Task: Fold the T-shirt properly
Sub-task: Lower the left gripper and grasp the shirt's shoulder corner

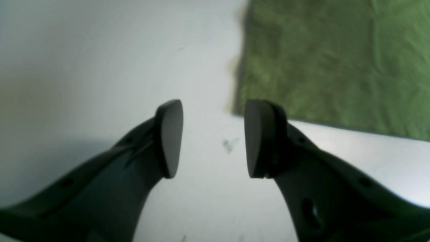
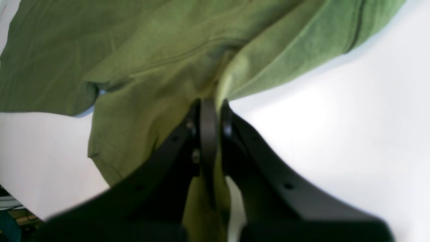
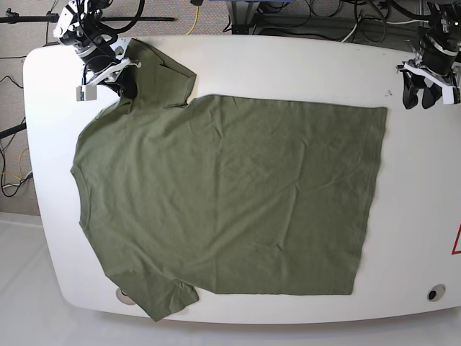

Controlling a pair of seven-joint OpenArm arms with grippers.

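Observation:
The olive-green T-shirt (image 3: 230, 194) lies spread flat across the white table (image 3: 288, 65), neck toward the left and hem toward the right. At the far left corner my right gripper (image 3: 124, 81) is shut on the shirt's upper sleeve. In the right wrist view the T-shirt (image 2: 151, 50) bunches up into the closed right gripper (image 2: 210, 107). My left gripper (image 3: 420, 99) hovers open over bare table, just right of the hem's far corner. In the left wrist view the left gripper (image 1: 213, 139) holds nothing, and the T-shirt (image 1: 336, 60) corner lies beyond and right of it.
Cables and stands (image 3: 302, 18) run behind the table's far edge. A round fitting (image 3: 433, 293) sits at the near right corner, and another (image 3: 124, 296) shows near the lower sleeve. A red mark (image 3: 457, 241) is at the right edge.

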